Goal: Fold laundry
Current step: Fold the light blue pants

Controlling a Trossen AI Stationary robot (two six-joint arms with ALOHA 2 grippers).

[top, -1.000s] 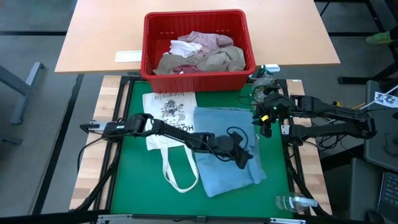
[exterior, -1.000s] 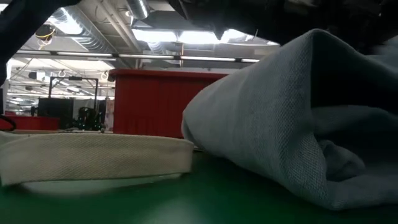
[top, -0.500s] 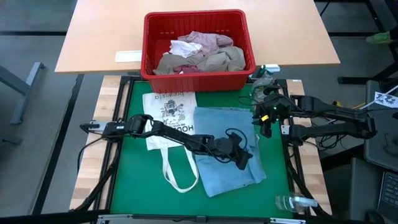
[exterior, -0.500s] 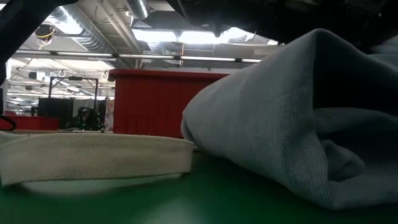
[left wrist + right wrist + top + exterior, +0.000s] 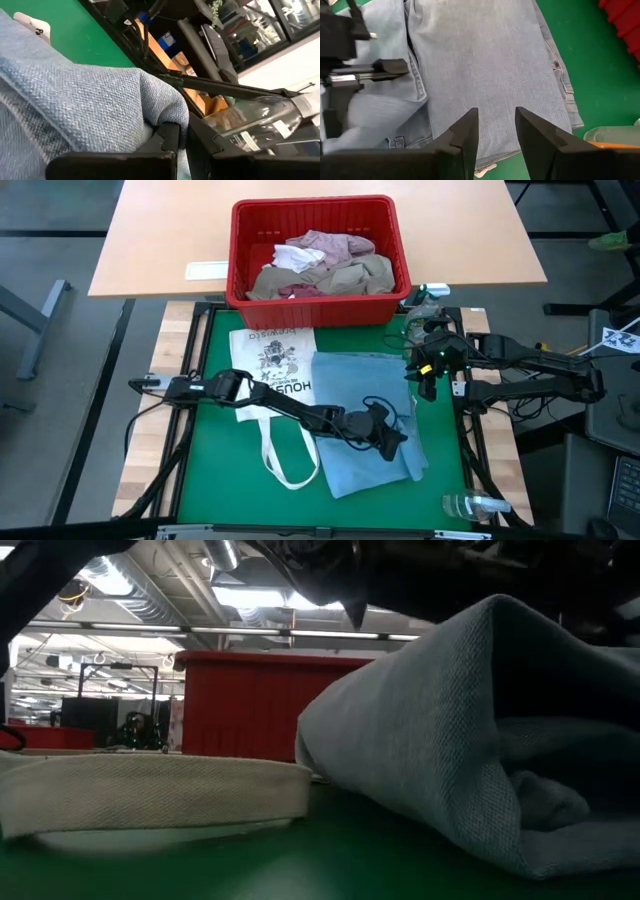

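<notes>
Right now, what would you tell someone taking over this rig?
Left gripper: shut on a fold of the jeans, lifted over the mat's middle.
Right gripper: open, empty, above the jeans' right edge.
Tote bag lies flat left of the jeans.
Red basket holds more garments.
Done: jeans partly folded.
Left: finish them, then the rest.

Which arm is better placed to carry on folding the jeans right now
Left. The left gripper is shut on a fold of the jeans, as its wrist view shows. The right gripper hangs open at their far edge, holding nothing.
</notes>
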